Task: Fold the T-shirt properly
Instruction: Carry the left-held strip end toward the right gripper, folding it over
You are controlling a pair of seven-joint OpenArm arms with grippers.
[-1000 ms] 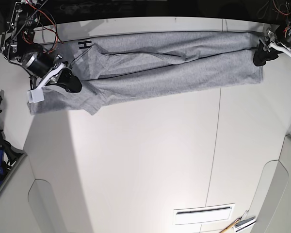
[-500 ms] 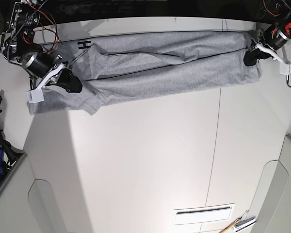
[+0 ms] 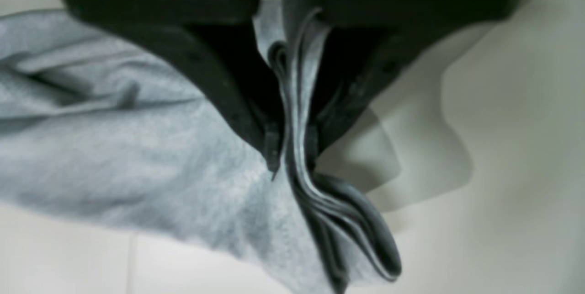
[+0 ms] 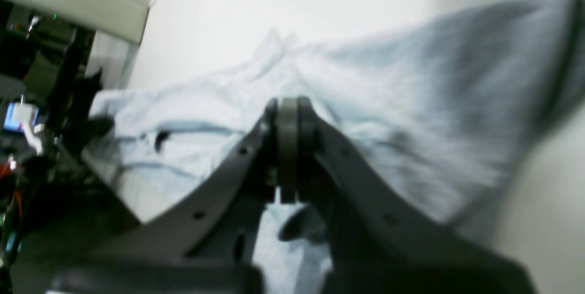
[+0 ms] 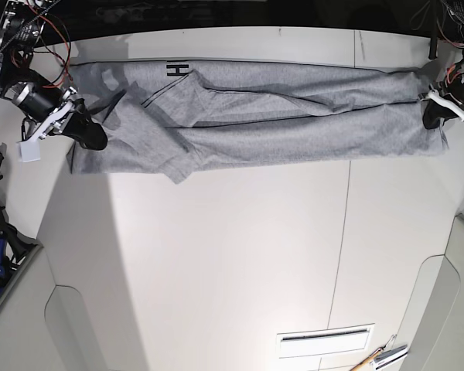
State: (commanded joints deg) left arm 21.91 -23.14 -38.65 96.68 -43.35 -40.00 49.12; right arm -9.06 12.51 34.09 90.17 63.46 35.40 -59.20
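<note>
- T-shirt (image 5: 278, 124) stretched in a long band along the table's (image 5: 240, 255) far edge (black letter showing).
- Left gripper (image 3: 292, 154) clamped on bunched fabric.
- Right gripper (image 4: 288, 147) closed but empty above the cloth.

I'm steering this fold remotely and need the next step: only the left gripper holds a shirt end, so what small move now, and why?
Probably carry the left gripper's end inward over the shirt to fold it. The shirt is stretched in a long band, only the left gripper clamping an end, with some wrinkles showing mid-band.
</note>
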